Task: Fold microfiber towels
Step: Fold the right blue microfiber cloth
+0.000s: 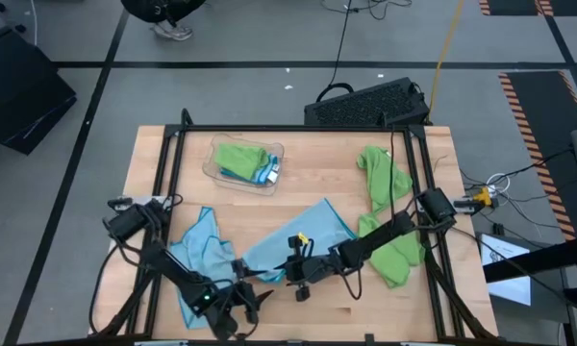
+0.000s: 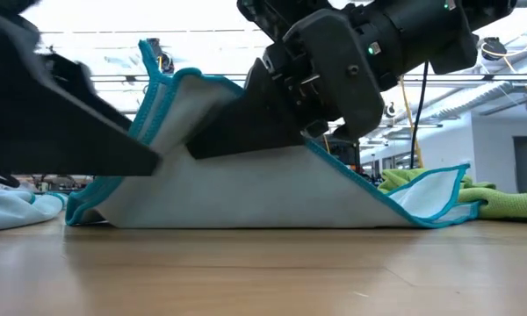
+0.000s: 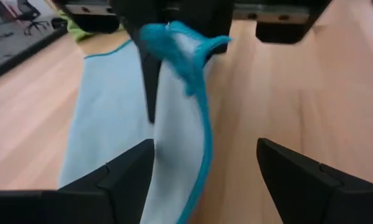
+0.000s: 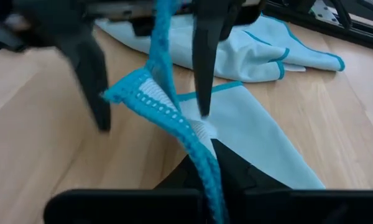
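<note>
high view shows a wooden table [image 1: 433, 163] inside a black frame, with both arms reaching to its front middle. the light blue towel [image 1: 298, 240] lies diagonally there, one corner lifted off the wood. the right gripper [image 1: 300, 272] has its fingers pressed together on that raised corner, pinching the teal hem; in the right wrist view the edge [image 4: 174, 118] runs up out of the closed fingers. the left gripper [image 1: 242, 298] sits just beside it toward the front left, its fingers [image 3: 121, 177] spread wide with nothing between them; in the left wrist view the lifted corner stands just ahead of the open fingers, not touching them.

in the low view the towel [image 2: 272, 189] rises from the tabletop like a tent, peaking under the right gripper [image 2: 312, 123].

a second light blue towel [image 1: 200, 252] lies crumpled at the front left, under the left arm. two lime green towels [image 1: 383, 178] sit at the right side, one behind the other, the nearer one [image 1: 394, 252] partly under the right arm. a clear plastic tray [image 1: 214, 173] near the back holds a folded green towel [image 1: 238, 156] and a bit of blue cloth.
</note>
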